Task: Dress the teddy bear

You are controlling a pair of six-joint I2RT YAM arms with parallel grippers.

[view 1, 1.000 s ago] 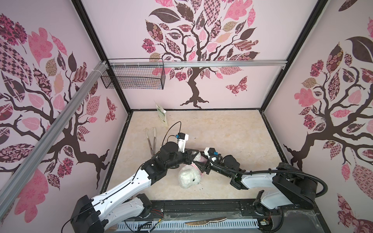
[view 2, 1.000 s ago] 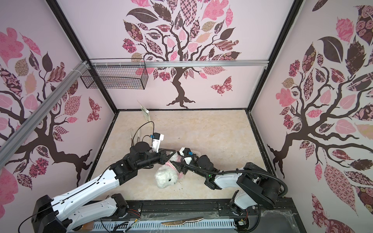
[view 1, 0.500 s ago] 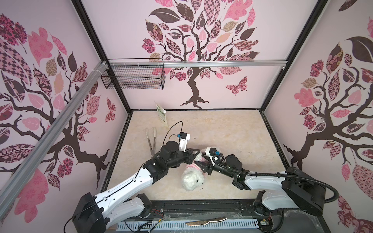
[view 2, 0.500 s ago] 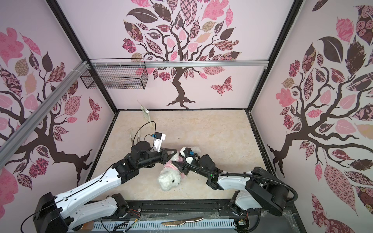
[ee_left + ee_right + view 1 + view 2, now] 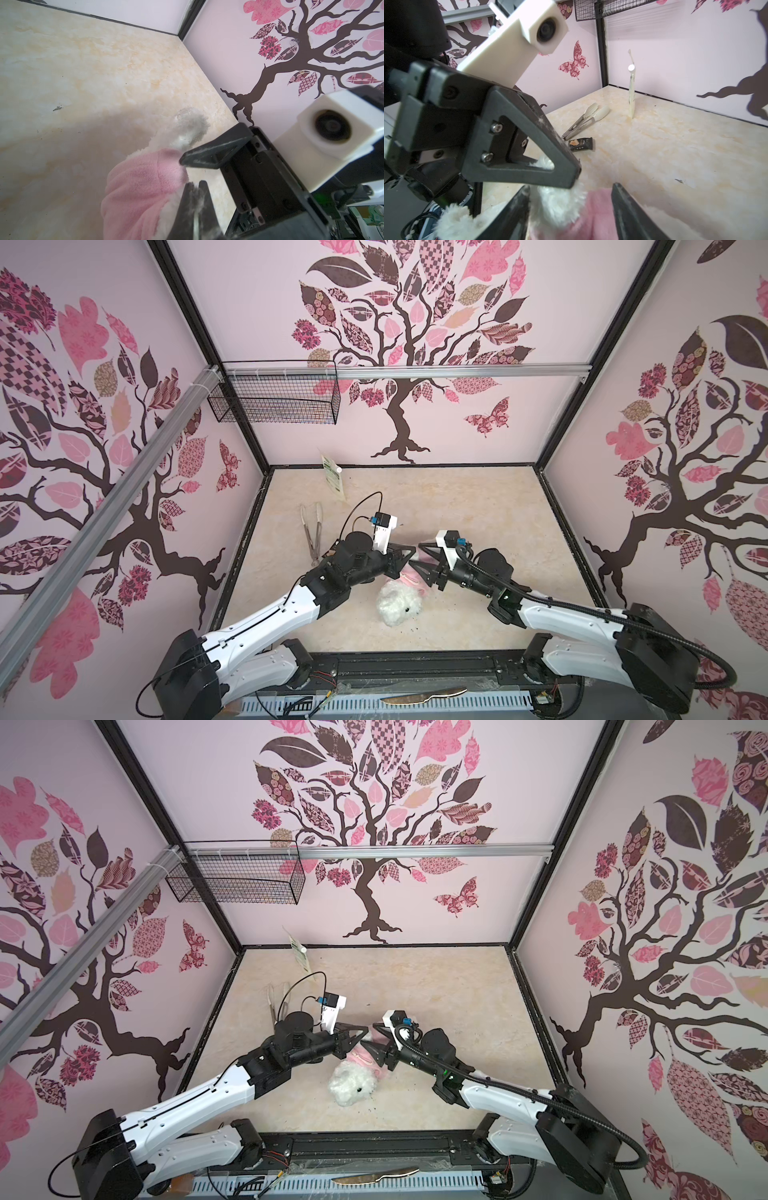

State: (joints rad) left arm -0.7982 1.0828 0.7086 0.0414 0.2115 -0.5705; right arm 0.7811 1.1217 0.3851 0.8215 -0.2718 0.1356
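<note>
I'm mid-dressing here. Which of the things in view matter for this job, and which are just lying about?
For the job: teddy bear; pink hoodie, partly on the bear; left pincer; right pincer.

Lying about: tongs; upright tube; snack wrapper; wire basket on the rail; knife at the front edge.

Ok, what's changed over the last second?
The right arm has swung its elbow out to the right; the teddy bear edged slightly that way. Grips look unchanged: left gripper shut on the bear's paw, right gripper open around the sleeve of the pink hoodie. Tongs unmoved.
</note>
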